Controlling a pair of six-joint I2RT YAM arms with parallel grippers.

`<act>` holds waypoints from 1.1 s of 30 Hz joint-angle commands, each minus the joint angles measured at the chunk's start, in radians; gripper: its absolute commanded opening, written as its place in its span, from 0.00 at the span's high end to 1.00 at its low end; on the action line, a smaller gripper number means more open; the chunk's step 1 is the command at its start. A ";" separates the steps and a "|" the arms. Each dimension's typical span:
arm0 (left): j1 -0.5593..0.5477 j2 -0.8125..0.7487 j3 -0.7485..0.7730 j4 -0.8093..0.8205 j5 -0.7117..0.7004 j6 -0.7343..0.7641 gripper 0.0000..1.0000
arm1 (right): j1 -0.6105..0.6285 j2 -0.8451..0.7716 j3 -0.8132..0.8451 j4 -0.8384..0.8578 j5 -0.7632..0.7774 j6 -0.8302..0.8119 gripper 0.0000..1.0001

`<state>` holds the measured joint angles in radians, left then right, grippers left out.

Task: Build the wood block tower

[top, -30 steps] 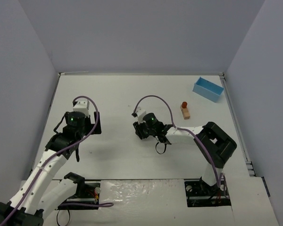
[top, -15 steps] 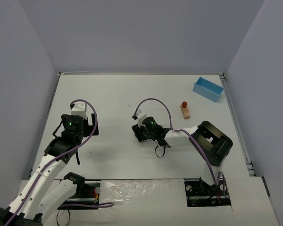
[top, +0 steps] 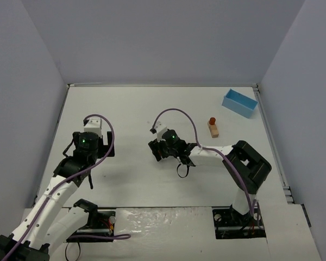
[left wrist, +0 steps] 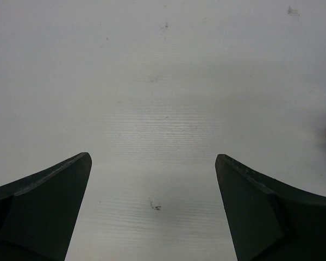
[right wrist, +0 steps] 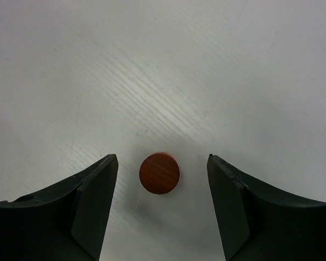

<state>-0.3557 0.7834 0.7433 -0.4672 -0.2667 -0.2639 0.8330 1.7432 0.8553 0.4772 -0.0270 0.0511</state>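
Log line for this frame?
left gripper open, empty | right gripper open around red disc | tower near blue box

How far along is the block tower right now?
Early, it seems. Done: a small stack stands near the blue box. In hand: the right gripper is open around a round red-brown piece lying on the table, not yet gripping it. The left gripper is open and empty. Left: grip that piece, carry it over and set it on the stack.
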 commanded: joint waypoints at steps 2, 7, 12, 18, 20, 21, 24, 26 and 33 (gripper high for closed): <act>0.000 0.021 0.054 0.024 0.003 0.017 0.03 | 0.005 -0.033 0.090 -0.044 0.006 0.009 0.40; 0.001 0.024 0.056 0.022 0.003 0.017 0.03 | 0.005 -0.003 0.121 -0.084 0.018 0.023 0.42; 0.001 0.025 0.057 0.021 0.004 0.019 0.03 | 0.006 0.023 0.135 -0.108 0.019 0.035 0.45; 0.001 0.031 0.060 0.018 0.006 0.022 0.03 | 0.006 0.038 0.142 -0.126 0.024 0.045 0.46; 0.001 0.033 0.061 0.018 0.006 0.020 0.03 | 0.006 0.044 0.143 -0.131 0.024 0.047 0.48; 0.001 0.033 0.061 0.018 0.007 0.022 0.03 | 0.005 0.042 0.140 -0.131 0.024 0.046 0.48; 0.001 0.033 0.061 0.018 0.015 0.022 0.03 | 0.008 0.041 0.133 -0.129 0.053 0.046 0.52; 0.001 0.033 0.060 0.018 0.015 0.022 0.03 | 0.008 0.034 0.130 -0.130 0.058 0.043 0.53; 0.001 0.030 0.061 0.016 0.019 0.021 0.03 | 0.007 0.030 0.132 -0.131 0.062 0.045 0.69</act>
<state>-0.3557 0.8108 0.7441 -0.4744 -0.2529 -0.2611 0.8330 1.7832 0.9520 0.3245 0.0046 0.0892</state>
